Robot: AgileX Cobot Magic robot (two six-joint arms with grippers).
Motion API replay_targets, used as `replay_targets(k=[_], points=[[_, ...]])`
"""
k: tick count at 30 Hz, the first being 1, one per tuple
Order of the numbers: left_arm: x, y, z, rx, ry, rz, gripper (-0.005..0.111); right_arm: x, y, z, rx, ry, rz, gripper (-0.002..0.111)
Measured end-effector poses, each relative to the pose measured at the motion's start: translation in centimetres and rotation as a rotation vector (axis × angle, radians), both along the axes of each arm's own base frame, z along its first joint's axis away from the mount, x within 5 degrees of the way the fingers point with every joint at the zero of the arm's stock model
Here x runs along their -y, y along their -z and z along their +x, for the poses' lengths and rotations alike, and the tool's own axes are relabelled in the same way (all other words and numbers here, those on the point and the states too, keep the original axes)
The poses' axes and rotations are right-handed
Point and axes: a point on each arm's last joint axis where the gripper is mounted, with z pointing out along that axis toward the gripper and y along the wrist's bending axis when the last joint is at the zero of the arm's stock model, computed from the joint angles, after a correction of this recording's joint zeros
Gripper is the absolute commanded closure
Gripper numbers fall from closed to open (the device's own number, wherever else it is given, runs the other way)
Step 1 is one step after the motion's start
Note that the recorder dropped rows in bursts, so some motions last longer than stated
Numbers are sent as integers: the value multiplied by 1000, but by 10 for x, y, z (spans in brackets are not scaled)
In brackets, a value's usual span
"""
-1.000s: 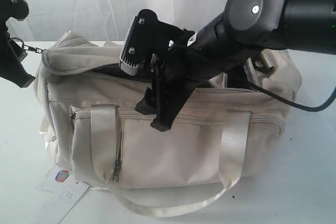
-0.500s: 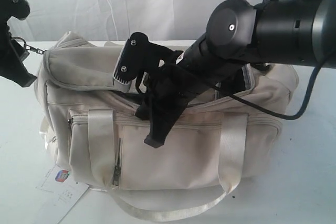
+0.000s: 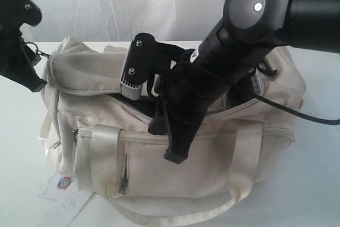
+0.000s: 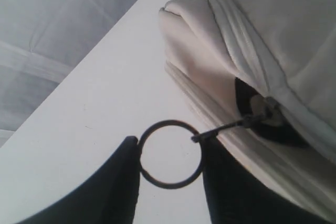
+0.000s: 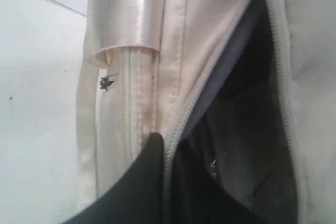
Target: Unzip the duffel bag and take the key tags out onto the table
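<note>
The cream-white duffel bag point(image 3: 212, 158) stands on the white table point(image 3: 313, 184), its top zip open onto dark lining point(image 5: 247, 129). At the bag's left end my left gripper point(image 3: 29, 51) is shut on the metal ring point(image 4: 169, 187) of the zip pull, both fingers touching it, with its link stretched taut to the bag point(image 4: 262, 35). My right gripper point(image 3: 171, 142) straddles the front zip edge point(image 5: 181, 124) of the opening, one finger outside and one inside, shut on that edge. No key tags show; the inside is dark.
A white paper label point(image 3: 64, 195) with a red-blue logo lies on the table by the bag's front left corner. A shiny strap handle point(image 3: 103, 158) hangs down the front beside a pocket zip point(image 3: 123, 184). A white cloth backdrop hangs behind.
My right arm has swung right and lower, dragging the front zip edge down and pulling the opening wider. The bag shifted right. My left gripper has moved slightly right, still holding the ring.
</note>
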Motion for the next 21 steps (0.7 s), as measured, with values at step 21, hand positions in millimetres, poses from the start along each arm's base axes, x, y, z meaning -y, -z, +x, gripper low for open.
replay_targets(k=[21], points=[[22,3,73,-13,16,101,107,20,16,-7,-65,97,-161,108]])
